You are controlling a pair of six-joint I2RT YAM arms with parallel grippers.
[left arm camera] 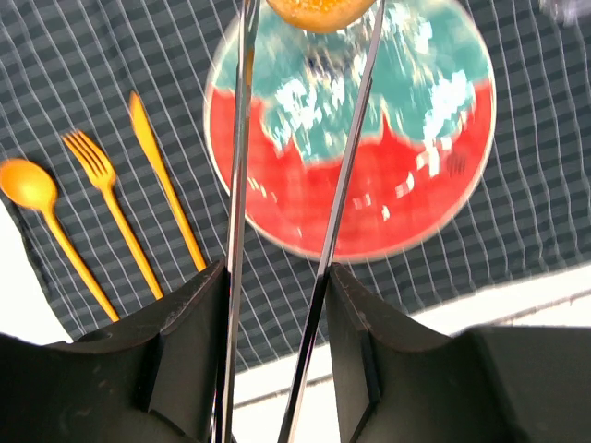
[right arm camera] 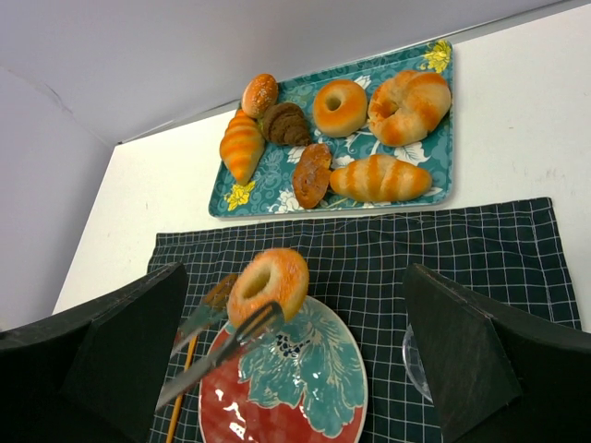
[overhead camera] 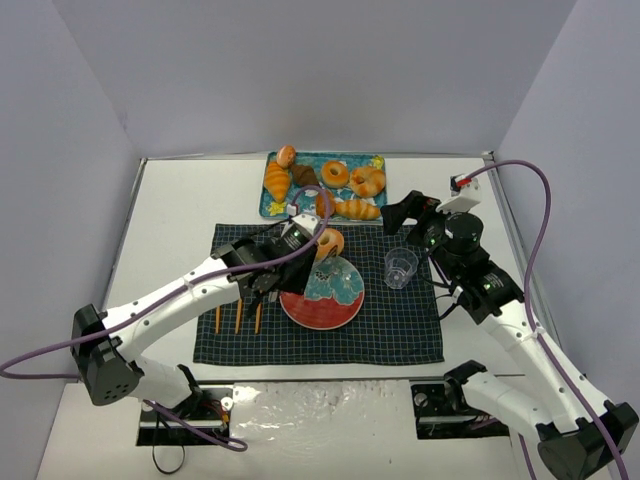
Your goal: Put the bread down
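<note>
**While the left hand clamps tongs, a bagel hangs at the plate's edge**

Where the left hand [left arm camera: 277, 277] closes, its two black fingers squeeze a pair of metal tongs [left arm camera: 340, 185]. The long blades run forward and pinch a golden-orange bagel [right arm camera: 282, 277] at their tips. The bagel stands tilted on edge, its small hole facing the right wrist camera. It sits over the far rim of a round plate [left arm camera: 397, 198] glazed red and teal. Whether it touches the plate cannot be told.

The plate lies on a dark checked cloth [overhead camera: 400, 335]. Just left of the plate, three orange pieces lie side by side: a knife [left arm camera: 148, 138], then a fork [left arm camera: 92, 161], then a spoon [left arm camera: 32, 185]. A clear cup [overhead camera: 400, 268] stands on the cloth to the plate's right.

The right hand [overhead camera: 412, 222] hovers beyond the cup, its fingers spread wide with nothing between them.

Past the cloth, on the white surface [overhead camera: 180, 200], a teal floral tray [right arm camera: 277, 185] carries several pastries, among them a croissant, a ring donut and a twisted ring.
</note>
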